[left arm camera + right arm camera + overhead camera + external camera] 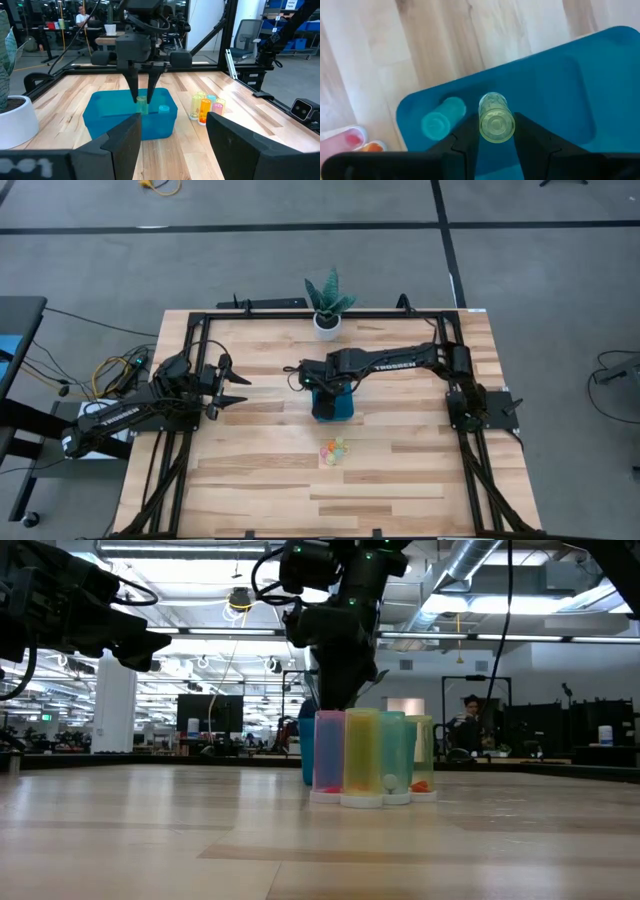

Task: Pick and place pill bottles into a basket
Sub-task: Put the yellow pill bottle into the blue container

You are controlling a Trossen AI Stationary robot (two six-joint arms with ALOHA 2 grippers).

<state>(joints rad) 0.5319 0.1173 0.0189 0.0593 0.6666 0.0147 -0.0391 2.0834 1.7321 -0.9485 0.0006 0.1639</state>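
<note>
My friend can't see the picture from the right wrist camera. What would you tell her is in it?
The right hand holds a pale green pill bottle between its two dark fingers, above the blue basket. A teal bottle already lies inside the basket, and a pink bottle and an orange one stand on the wooden table.

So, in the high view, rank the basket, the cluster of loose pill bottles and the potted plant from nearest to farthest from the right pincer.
1. The basket, directly beneath the right pincer, which is shut on a green bottle.
2. The loose pill bottles, on the near side of the basket.
3. The potted plant, at the table's far edge.
</note>
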